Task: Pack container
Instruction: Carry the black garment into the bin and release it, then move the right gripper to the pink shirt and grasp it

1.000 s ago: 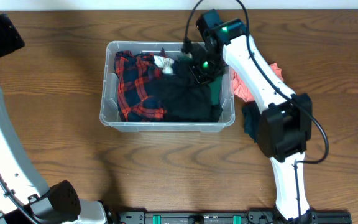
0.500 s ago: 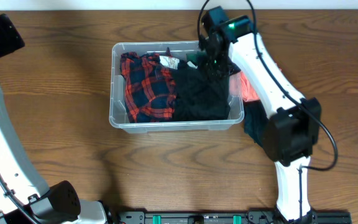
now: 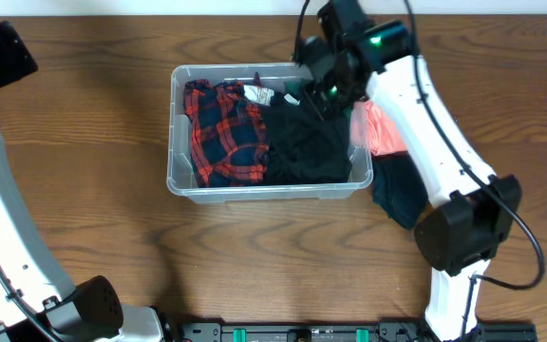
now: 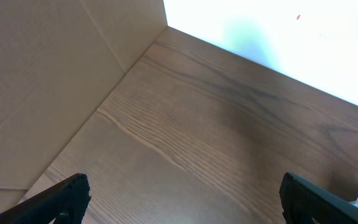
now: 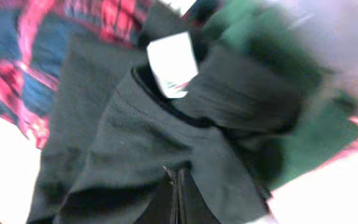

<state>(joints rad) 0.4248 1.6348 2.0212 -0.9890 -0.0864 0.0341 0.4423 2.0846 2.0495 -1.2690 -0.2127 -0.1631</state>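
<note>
Several garments (image 3: 221,133) fill the container (image 3: 254,191) mid-table overhead, the right gripper (image 3: 329,87) at its 1 o'clock corner. Left wrist: left gripper (image 4: 185,190) gapes above the table (image 4: 197,124). Right wrist: jaws closed above the black garment (image 5: 123,143); tuck it low, below the rim.

— How is the container (image 3: 269,193) described?
— It is seen as a clear plastic rectangular bin with rounded corners and a rolled rim. It is stood upright and open-topped, with its long sides run left to right.

— Where is it placed?
— It is set on the wooden table (image 3: 112,237), about midway across and towards the far edge.

— What is held in it?
— The left part is filled by a red-and-navy plaid garment (image 3: 221,133) and the right part by a black garment (image 3: 302,147). The floor is hidden.
</note>
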